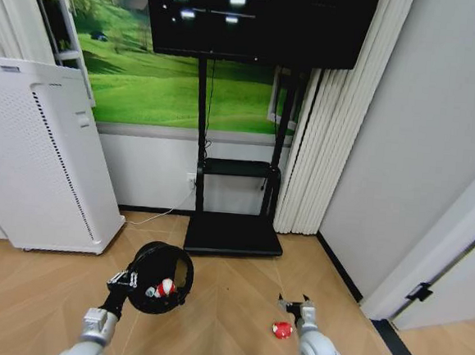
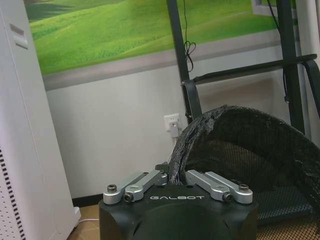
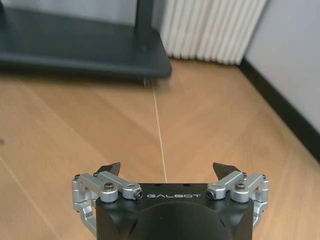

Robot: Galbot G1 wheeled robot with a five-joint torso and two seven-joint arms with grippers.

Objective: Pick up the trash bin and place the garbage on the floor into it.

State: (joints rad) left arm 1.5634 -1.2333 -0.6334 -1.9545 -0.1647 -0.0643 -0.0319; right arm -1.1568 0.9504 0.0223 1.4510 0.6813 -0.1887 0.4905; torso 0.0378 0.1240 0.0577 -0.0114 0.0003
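Left gripper (image 1: 124, 281) clamps the left rim of the bin (image 1: 161, 277) and holds it tilted, mouth turned toward the camera, above the floor (image 1: 226, 325). From the left wrist, its fingers (image 2: 165, 176) are pinched together on the bin's (image 2: 250, 150) black mesh edge, with the liner bunched over the rim. Right gripper (image 1: 294, 304) hangs low over the floor to the right of the bin, its two fingers spread wide and gripping nothing; the right wrist view shows that gripper (image 3: 167, 169) with bare parquet (image 3: 200, 125) between its dark fingertips (image 3: 111, 167).

Largest near the bin is the white perforated appliance (image 1: 37, 158), standing behind and to the left of it against the wall. Behind the bin stands a black screen stand (image 1: 234, 226), its flat base resting on the floor just beyond the bin. Pleated white curtains (image 1: 322, 143) hang behind and to the right.

Inside the bin lie a red-and-white wrapper (image 1: 165, 287) and a smaller whitish-grey piece, against the lower wall. Another red piece of garbage (image 1: 281, 330) sits on the floor well to the right of the bin, just beside the right gripper and a little nearer the robot.
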